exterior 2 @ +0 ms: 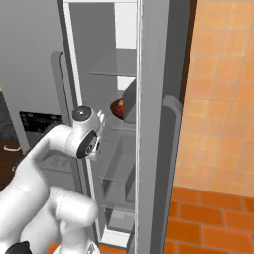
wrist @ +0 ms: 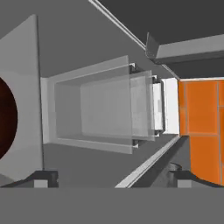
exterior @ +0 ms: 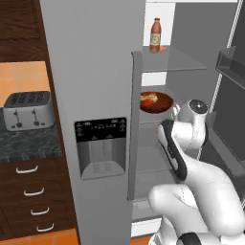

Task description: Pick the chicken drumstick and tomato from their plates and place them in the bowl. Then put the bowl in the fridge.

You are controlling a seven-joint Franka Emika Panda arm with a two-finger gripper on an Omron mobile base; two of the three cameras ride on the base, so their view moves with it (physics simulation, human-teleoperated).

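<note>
On a glass shelf (exterior: 158,119) inside the open fridge (exterior: 95,72), the bowl (exterior: 155,102) holds chicken drumstick (exterior: 147,99) and tomato (exterior: 152,94); gripper (wrist: 113,178) fingers spread, empty.

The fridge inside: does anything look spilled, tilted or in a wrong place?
Nothing stands out. The bowl sits level on a glass shelf of the fridge with food in it, and the bottle stands upright on the shelf above.

The fridge (exterior: 95,72) stands with one grey door open. The dark wooden bowl (exterior: 160,106) sits on a glass shelf inside, holding the golden drumstick (exterior: 147,98) and tomato (exterior: 154,99) (a red glimpse beside it).
</note>
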